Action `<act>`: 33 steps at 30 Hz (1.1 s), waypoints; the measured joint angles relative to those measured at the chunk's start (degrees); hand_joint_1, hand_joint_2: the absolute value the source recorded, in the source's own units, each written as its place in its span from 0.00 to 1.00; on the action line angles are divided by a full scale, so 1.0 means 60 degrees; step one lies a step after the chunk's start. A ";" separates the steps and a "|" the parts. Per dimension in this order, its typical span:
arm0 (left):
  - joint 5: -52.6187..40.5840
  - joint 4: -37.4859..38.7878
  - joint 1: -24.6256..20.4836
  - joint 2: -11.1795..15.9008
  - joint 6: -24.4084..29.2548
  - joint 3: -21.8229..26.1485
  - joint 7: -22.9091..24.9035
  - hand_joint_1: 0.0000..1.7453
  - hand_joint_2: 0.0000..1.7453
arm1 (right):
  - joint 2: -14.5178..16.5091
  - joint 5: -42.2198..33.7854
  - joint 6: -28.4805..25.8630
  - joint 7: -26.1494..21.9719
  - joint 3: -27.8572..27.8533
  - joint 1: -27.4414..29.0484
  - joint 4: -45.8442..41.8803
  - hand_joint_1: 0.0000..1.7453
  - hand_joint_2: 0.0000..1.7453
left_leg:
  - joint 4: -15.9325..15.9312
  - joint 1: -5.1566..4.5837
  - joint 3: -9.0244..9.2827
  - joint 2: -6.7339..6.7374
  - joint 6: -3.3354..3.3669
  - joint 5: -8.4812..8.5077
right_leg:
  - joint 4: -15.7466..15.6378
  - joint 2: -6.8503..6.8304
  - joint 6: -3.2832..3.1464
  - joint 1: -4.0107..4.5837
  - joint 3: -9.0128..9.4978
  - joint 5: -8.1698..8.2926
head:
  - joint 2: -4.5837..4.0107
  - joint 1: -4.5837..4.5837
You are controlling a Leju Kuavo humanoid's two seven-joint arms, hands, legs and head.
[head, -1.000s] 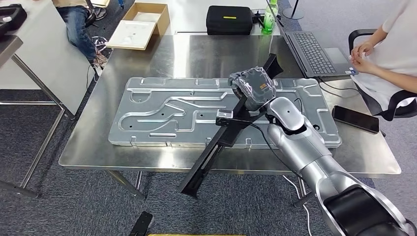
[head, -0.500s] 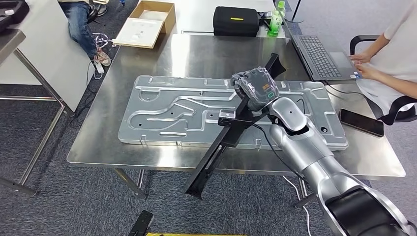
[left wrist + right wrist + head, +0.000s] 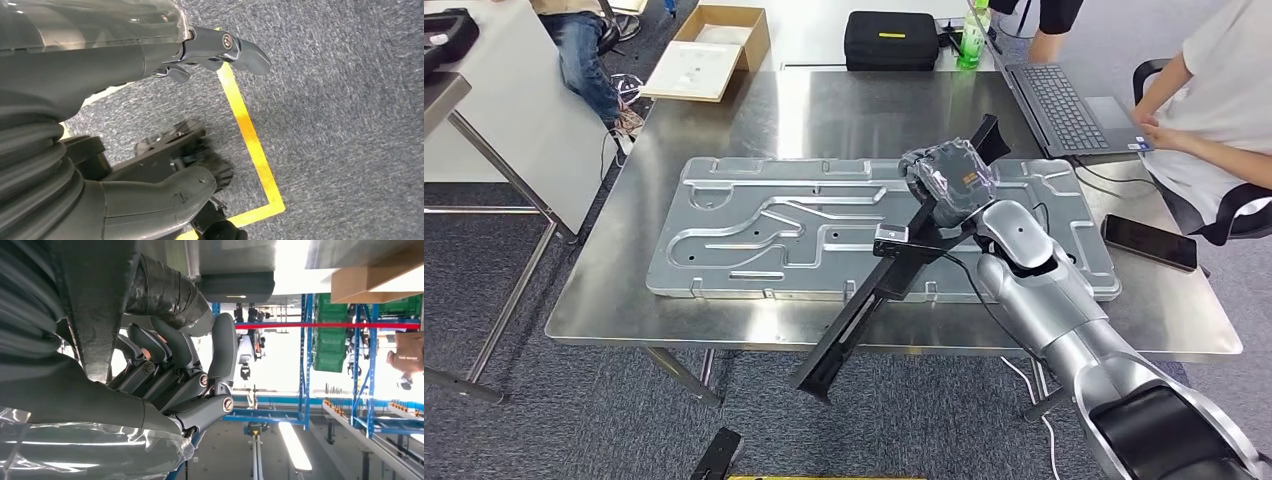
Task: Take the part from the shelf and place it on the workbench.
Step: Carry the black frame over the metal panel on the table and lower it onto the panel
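On a steel workbench (image 3: 724,115) carrying a large embossed metal panel (image 3: 764,225), the robot's right hand (image 3: 949,180) grips a long black part (image 3: 874,290) slanting across the panel and past the bench's front edge, while its left hand (image 3: 150,55) hangs with fingers loosely spread above carpet (image 3: 340,100).

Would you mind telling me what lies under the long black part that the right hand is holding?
Under the long black part held by the right hand lies a stamped metal panel on the steel workbench; its lower end hangs past the edge over carpet. The panel surface beneath the hand is hidden.
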 joint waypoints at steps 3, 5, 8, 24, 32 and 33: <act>0.0019 0.0000 -0.0017 0.0000 -0.0151 0.0000 -0.0060 0.00 1.00 | 0.0000 0.0000 0.0002 -0.0001 -0.0002 -0.0007 -0.0047 1.00 1.00 | -0.1498 -0.0063 0.0694 -0.0005 0.0154 0.0457 | -0.0015 0.0009 0.0107 0.0036 -0.0005 -0.0025 | 0.0000 0.0001; 0.0017 0.0000 -0.0007 0.0002 -0.0260 -0.0001 -0.0130 0.00 1.00 | 0.0000 0.0000 0.0002 -0.0018 -0.0002 0.0022 -0.0053 1.00 1.00 | -0.1689 -0.0069 0.0745 -0.0018 0.0287 0.0353 | 0.0110 0.0005 0.0250 0.0035 -0.0029 0.0075 | 0.0000 0.0004; -0.0001 0.0000 0.0009 0.0001 -0.0306 -0.0010 -0.0214 0.00 1.00 | 0.0005 0.0000 0.0011 -0.0051 -0.0004 0.0037 -0.0080 1.00 1.00 | -0.1822 -0.0039 0.1004 -0.0028 0.0508 0.0299 | 0.0633 -0.0018 0.0410 0.0001 -0.0241 -0.0056 | 0.0000 0.0015; 0.0199 0.0000 -0.0005 0.0007 0.0096 0.0004 0.0189 0.00 1.00 | 0.0015 0.0005 0.0083 -0.0045 -0.0003 0.0177 -0.0323 1.00 1.00 | -0.0856 0.0003 0.0973 -0.0007 -0.0014 -0.0479 | 0.0102 -0.0001 0.0020 -0.0023 -0.0441 0.0295 | 0.0000 0.0016; 0.0203 0.0000 -0.0007 0.0020 0.0156 0.0009 0.0160 0.00 1.00 | 0.0023 0.0069 0.0086 -0.0044 -0.0003 0.0194 -0.0376 1.00 1.00 | -0.0844 -0.0077 0.0527 0.0015 0.0259 -0.0021 | 0.0096 0.0011 -0.0084 0.0138 -0.0317 0.0216 | 0.0000 0.0018; 0.0203 0.0000 -0.0020 0.0023 0.0159 0.0010 0.0156 0.00 1.00 | 0.0022 0.0072 0.0086 -0.0044 -0.0003 0.0190 -0.0388 1.00 1.00 | -0.1290 -0.0122 0.0705 0.0022 0.0323 0.0124 | 0.0088 0.0010 -0.0056 0.0138 -0.0314 0.0220 | 0.0000 0.0018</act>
